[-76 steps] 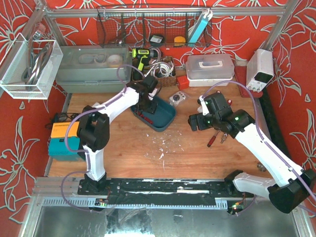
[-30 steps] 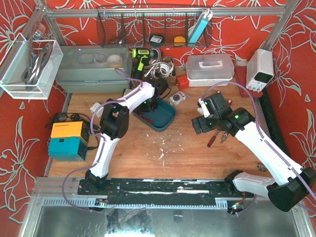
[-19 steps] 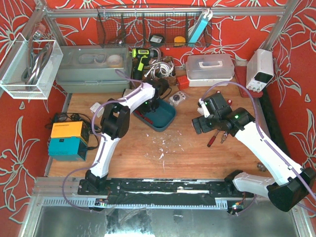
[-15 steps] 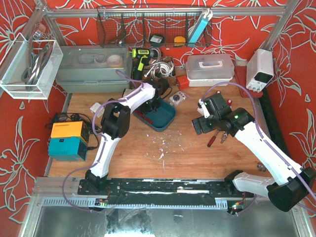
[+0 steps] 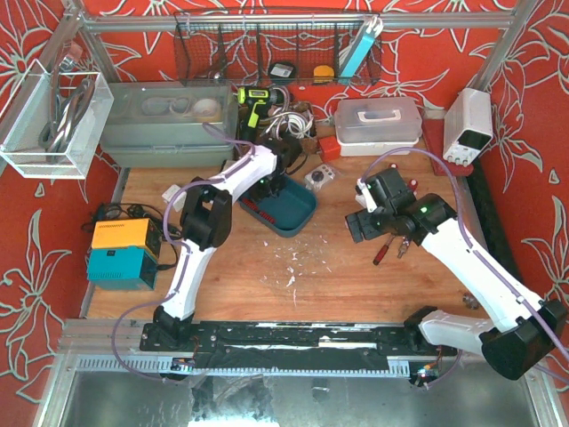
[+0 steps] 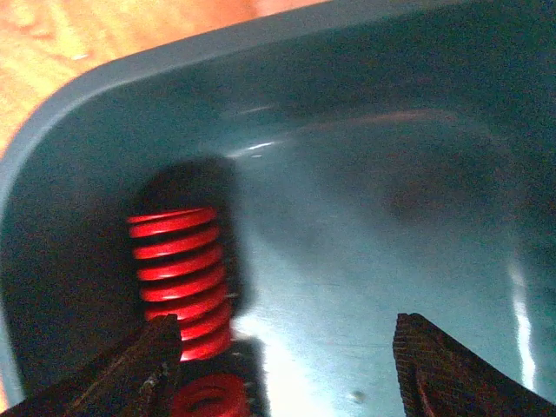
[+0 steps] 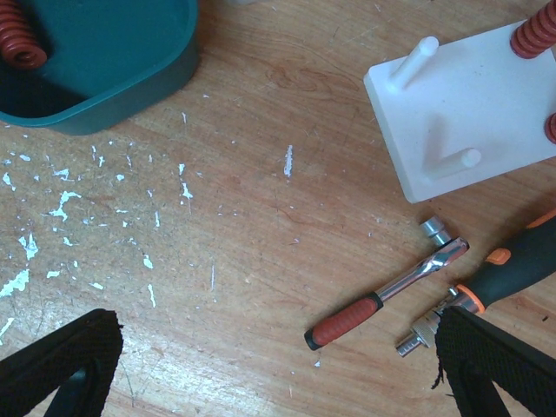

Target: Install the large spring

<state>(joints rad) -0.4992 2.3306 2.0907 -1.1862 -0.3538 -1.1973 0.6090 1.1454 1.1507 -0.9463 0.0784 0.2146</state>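
Left gripper [image 6: 287, 360] is down inside the bin [image 6: 373, 165], jaws wide, nothing held. The large spring [image 6: 178, 278] sits in the bin's corner, close to the wall, and it's just beside the left finger rather than between the two. A smaller spring [image 6: 208, 397] sits right below it. Close from here and that finger may shove the big one away from the wall, or snag the small one instead. Right gripper [image 7: 274, 369], also spread and empty, hangs right of the bin, near the peg block [image 7: 469, 113].

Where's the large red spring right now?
The large spring sits in a corner of the teal bin, on the left of the left wrist view, just beyond the open left gripper.
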